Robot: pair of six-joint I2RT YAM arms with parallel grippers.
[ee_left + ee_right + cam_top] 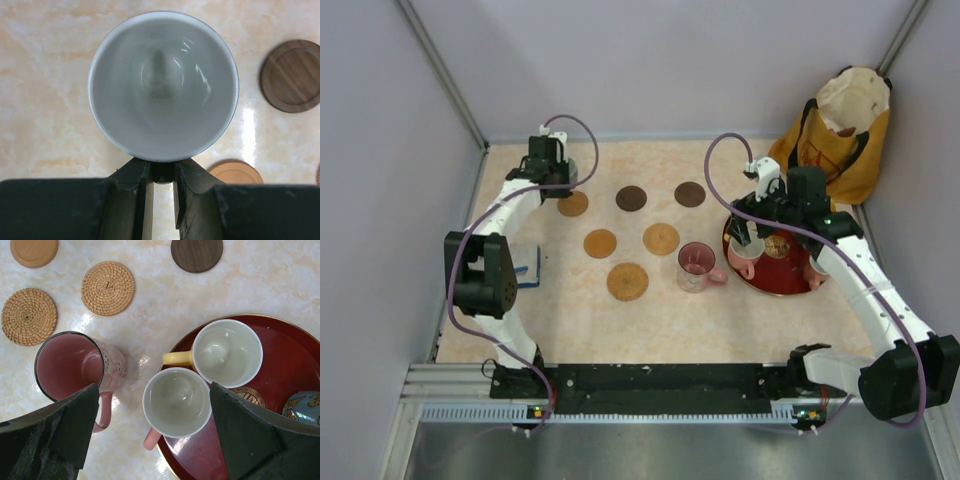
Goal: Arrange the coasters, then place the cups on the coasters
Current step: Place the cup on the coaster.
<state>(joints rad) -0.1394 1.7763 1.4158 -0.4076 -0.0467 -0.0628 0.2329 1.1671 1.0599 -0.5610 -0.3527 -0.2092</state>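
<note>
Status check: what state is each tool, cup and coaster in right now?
Left tool: shut on the blue-grey cup, upright, empty.
Right tool: open, over the tray.
Pink mug: upright, empty, on bare table.
Yellow-handled cup: upright, empty, in tray.
Pink-handled cup: upright, empty, in tray.
Coasters: flat on table, all bare.

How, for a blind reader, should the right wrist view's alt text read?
The open right tool hangs above a pink-handled cup at the red tray's edge, beside a yellow-handled cup; a pink mug stands on the table.
</note>
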